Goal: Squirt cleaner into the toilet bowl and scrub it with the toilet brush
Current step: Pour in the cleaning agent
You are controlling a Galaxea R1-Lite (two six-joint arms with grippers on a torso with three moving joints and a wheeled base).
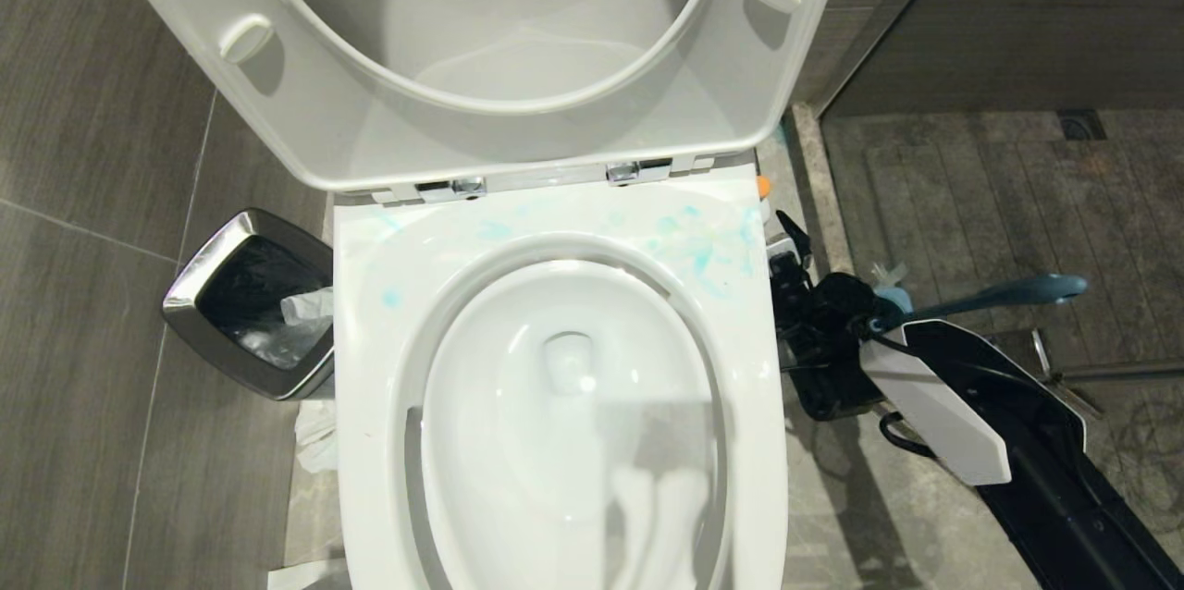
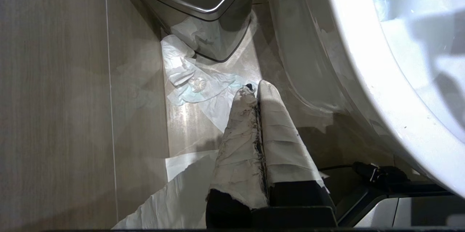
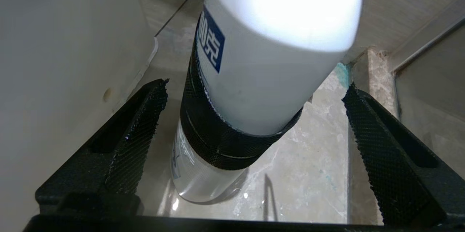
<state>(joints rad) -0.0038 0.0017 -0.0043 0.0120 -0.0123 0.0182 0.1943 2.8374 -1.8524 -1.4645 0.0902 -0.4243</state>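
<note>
- Standing wide, your right gripper [image 3: 254, 123] flanks the cleaner [image 3: 261, 61] untouched; its cap is cut off.
- Left gripper [image 2: 254, 90]: pressed shut, empty, beside the toilet bowl [image 2: 363, 79].

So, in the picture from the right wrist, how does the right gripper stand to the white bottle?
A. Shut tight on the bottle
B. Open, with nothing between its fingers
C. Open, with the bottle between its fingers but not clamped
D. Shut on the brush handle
C: the right gripper is spread wide, and the bottle stands on the floor between its black fingers, with a gap on each side.
</note>
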